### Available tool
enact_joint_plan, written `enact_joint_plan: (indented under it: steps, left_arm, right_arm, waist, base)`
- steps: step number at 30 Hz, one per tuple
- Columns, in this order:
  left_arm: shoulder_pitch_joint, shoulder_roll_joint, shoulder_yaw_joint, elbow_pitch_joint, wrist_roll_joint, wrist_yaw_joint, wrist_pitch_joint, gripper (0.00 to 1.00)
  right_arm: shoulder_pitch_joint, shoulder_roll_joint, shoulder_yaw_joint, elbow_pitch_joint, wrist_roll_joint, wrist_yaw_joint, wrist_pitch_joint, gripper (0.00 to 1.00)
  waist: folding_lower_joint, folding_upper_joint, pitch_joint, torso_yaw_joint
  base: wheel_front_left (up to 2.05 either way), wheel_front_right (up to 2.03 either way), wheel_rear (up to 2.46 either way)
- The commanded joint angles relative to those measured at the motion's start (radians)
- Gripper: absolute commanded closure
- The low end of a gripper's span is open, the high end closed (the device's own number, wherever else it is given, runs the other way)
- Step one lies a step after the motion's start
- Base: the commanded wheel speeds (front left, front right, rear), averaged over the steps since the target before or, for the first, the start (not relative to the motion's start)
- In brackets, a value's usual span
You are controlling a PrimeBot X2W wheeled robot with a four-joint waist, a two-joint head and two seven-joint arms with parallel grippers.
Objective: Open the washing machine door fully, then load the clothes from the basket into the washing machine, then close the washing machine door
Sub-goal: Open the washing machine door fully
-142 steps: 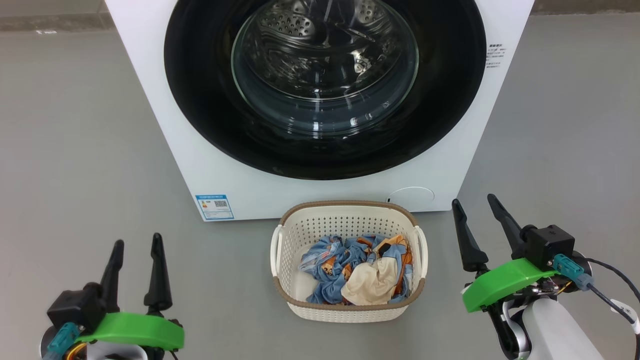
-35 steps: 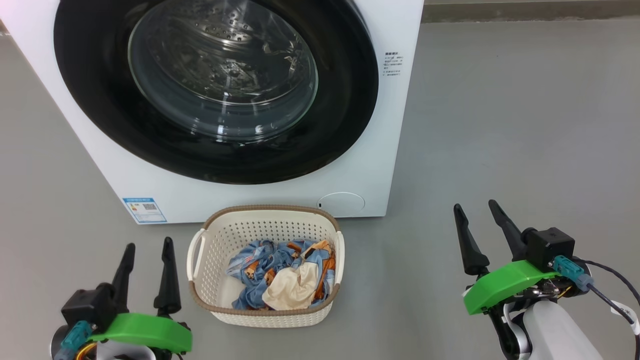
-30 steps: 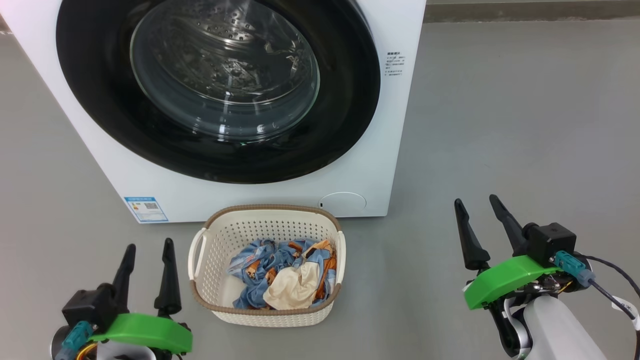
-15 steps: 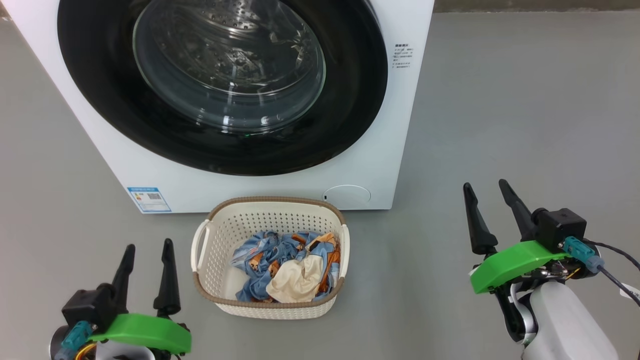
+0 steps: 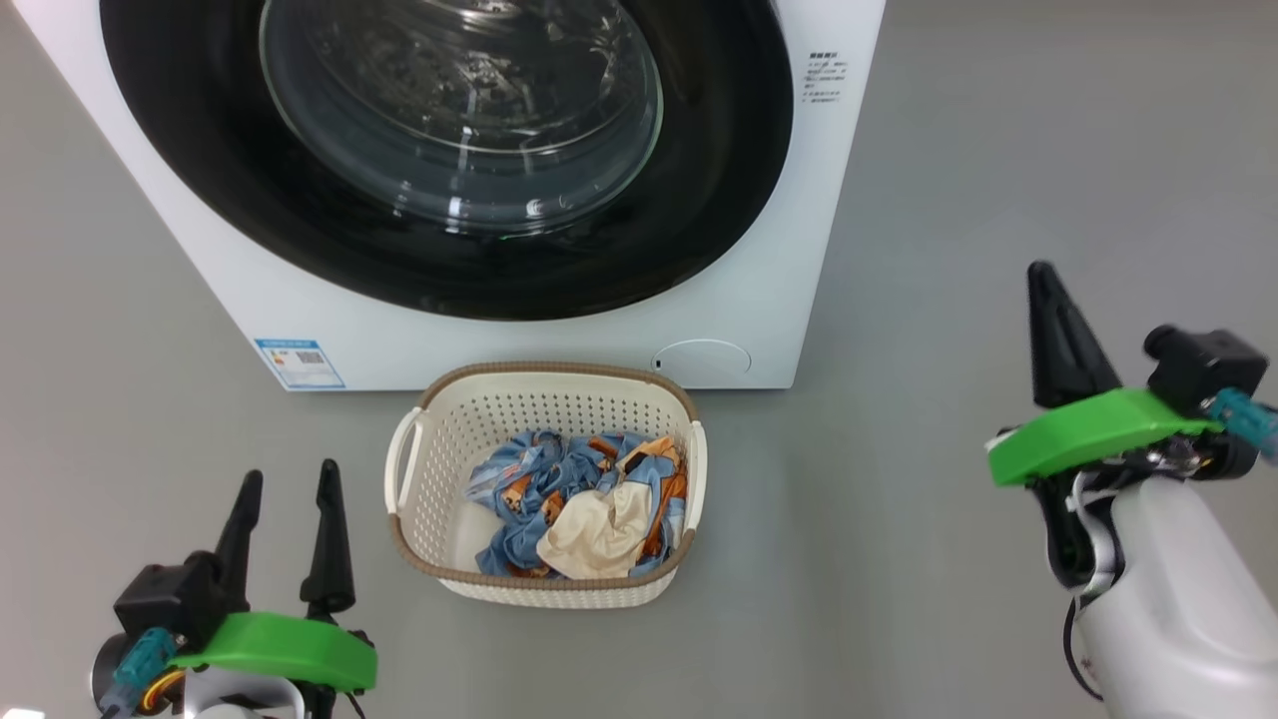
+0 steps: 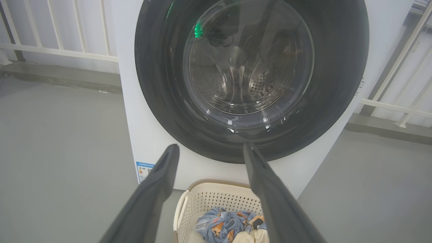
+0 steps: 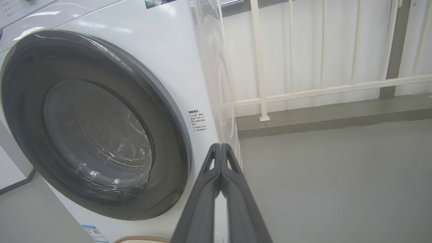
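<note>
Low left in the head view, our left gripper [image 5: 288, 474] with two long dark fingers holds them apart, empty. At the right edge, our right gripper [image 5: 1044, 278] has its fingers pressed together (empty too). Mid-frame sits the small cream-white holey plastic basket [image 5: 544, 587], soft blue, orange and cream clothes [image 5: 559, 489] inside. Up top, the big white washing machine [image 5: 769, 300] has its round black-rimmed glass door [image 5: 724, 190] shut. We think opening it comes first: a gripper must reach its edge and pull.
</note>
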Motion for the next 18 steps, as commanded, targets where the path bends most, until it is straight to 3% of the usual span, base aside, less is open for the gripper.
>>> enact_joint_plan:
  steps: [1,18]
  left_arm:
    - [-0.045,0.028,0.030,-0.033,0.003,-0.002,-0.011,0.00]
    - [-0.083,0.035,0.025,-0.059,0.003,-0.021,-0.011,0.00]
  right_arm:
    - [-0.053,-0.005,0.006,-0.018,0.031,0.006,-0.012,1.00]
    - [-0.235,-0.053,0.009,0.077,0.365,0.006,-0.008,1.00]
  waist:
    - [-0.0001,0.0000,0.019,0.009]
    - [-0.0001,0.0000,0.117,0.060]
  base:
    - [0.00,0.00,0.00]
    - [0.00,0.00,0.00]
